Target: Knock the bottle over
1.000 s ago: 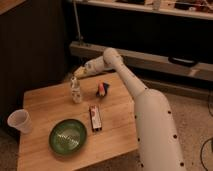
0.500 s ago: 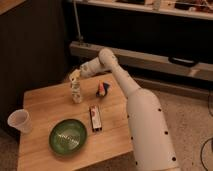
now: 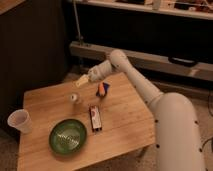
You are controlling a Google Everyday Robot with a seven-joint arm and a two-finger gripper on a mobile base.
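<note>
The bottle [image 3: 74, 98] is on the wooden table [image 3: 125, 125], left of centre toward the back. It shows as a short, low, clear shape with a pale end, and it no longer rises tall. My gripper [image 3: 82, 80] hangs just above and slightly right of it, apart from it, at the end of the white arm [image 3: 135, 80] that reaches in from the right. The gripper holds nothing that I can see.
An orange-and-blue object [image 3: 103, 89] lies right of the bottle. A dark flat packet [image 3: 95, 118] lies in front of it. A green bowl [image 3: 68, 136] sits front left, and a white paper cup [image 3: 20, 121] stands at the left edge. A dark shelf unit stands behind the table.
The bottle stood upright with the gripper at its top; now it is a low shape on the table. The gripper has drawn back up and to the right.
</note>
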